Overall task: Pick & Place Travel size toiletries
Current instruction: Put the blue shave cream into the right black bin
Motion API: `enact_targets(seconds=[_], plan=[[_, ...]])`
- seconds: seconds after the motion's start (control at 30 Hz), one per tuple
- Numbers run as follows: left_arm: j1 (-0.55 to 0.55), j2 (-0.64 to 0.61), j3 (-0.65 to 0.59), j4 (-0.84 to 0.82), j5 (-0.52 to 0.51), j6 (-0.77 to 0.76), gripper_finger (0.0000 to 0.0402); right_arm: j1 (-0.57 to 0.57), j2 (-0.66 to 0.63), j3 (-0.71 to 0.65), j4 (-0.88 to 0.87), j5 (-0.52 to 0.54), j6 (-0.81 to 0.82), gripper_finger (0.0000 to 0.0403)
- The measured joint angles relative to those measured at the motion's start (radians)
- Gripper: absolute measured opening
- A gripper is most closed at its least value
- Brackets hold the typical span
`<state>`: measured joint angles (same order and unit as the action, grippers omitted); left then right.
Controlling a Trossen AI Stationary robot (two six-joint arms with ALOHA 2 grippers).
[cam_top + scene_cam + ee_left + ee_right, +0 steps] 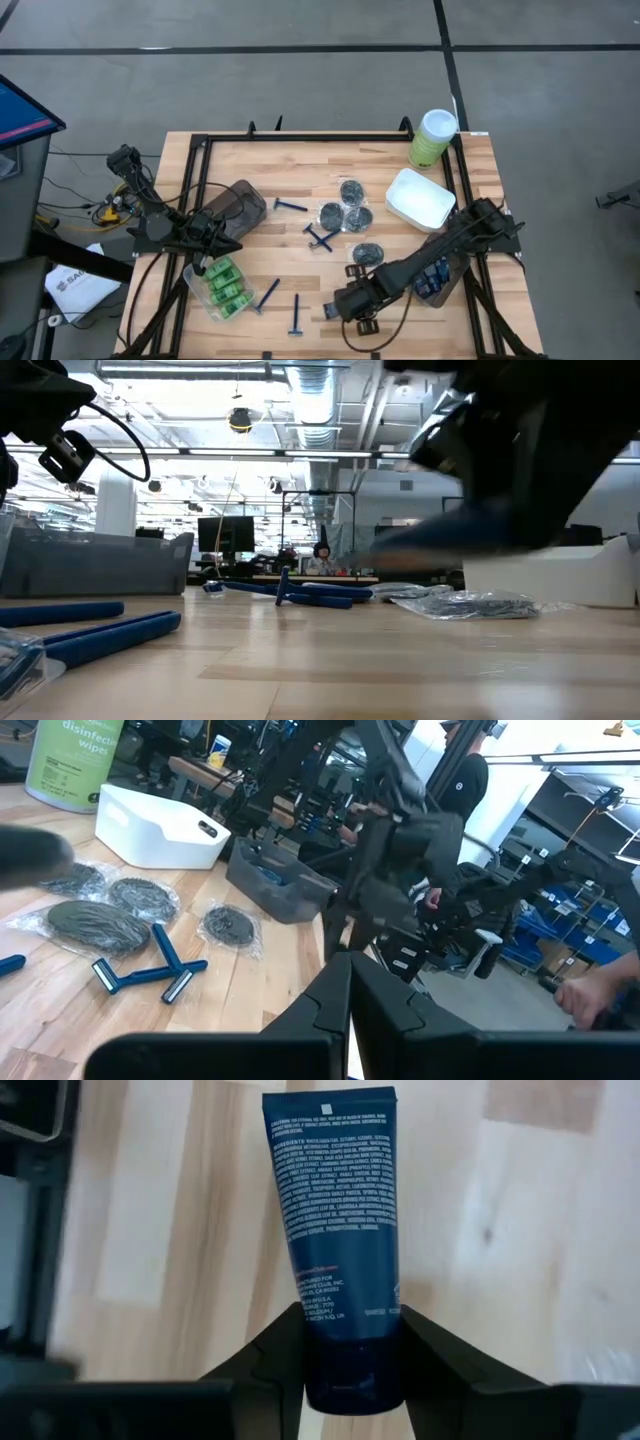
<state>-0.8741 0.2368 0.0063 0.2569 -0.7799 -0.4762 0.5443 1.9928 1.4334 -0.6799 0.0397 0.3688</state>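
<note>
Tube: small dark-blue tube (333, 1230) sat between the right gripper (350, 1342) fingers, cap end in the grip, crimped end pointing away from the hand, over bare wood.
Tube handling: judged light, soft-walled, smooth plastic; squeeze on the body would dent it and could let it slide. Best hold looked like the stiff cap/shoulder end, which is where the fingers were.
Right gripper state: closed onto tube at cap end, fingers touching both sides; whether tube was lifted or lying on the table (310, 185), couldn't tell.
Right gripper place: near table front edge, w/ a blue-handled razor (296, 318) just beside it, smoky tub (438, 276) behind along the arm.
Nearby toiletries: dark round flat pads (345, 212) in clear wrap farther ahead of that hand, more razors (321, 238) near them; thin, slippery wrap, prob. awkward to pinch.
Left gripper: left gripper (225, 243) sat over on its own side, fingers pressed together, nothing held; green mini bottles (228, 285) in a clear tub (195, 285) just beside it.
Risk: tube pivoting about cap if swung fast.
</note>
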Motion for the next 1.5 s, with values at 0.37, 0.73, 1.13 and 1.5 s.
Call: enact_targets(seconds=[0.37, 0.73, 1.13, 1.5], plan=[[0.000, 0.001, 0.000, 0.000, 0.000, 0.000, 0.0002, 0.033, -0.263, 0.000, -0.347, 0.102, 0.270, 0.0116], [0.000, 0.001, 0.000, 0.000, 0.000, 0.000, 0.0002, 0.128, -0.448, 0.001, -0.762, 0.176, 0.735, 0.0116], [0.000, 0.001, 0.000, 0.000, 0.000, 0.000, 0.0002, 0.246, -0.452, 0.002, -0.892, 0.171, 1.127, 0.0120], [0.000, 0.001, 0.000, 0.002, 0.000, 0.000, 0.0002, 0.264, -0.349, 0.001, -0.891, 0.113, 1.214, 0.0118]])
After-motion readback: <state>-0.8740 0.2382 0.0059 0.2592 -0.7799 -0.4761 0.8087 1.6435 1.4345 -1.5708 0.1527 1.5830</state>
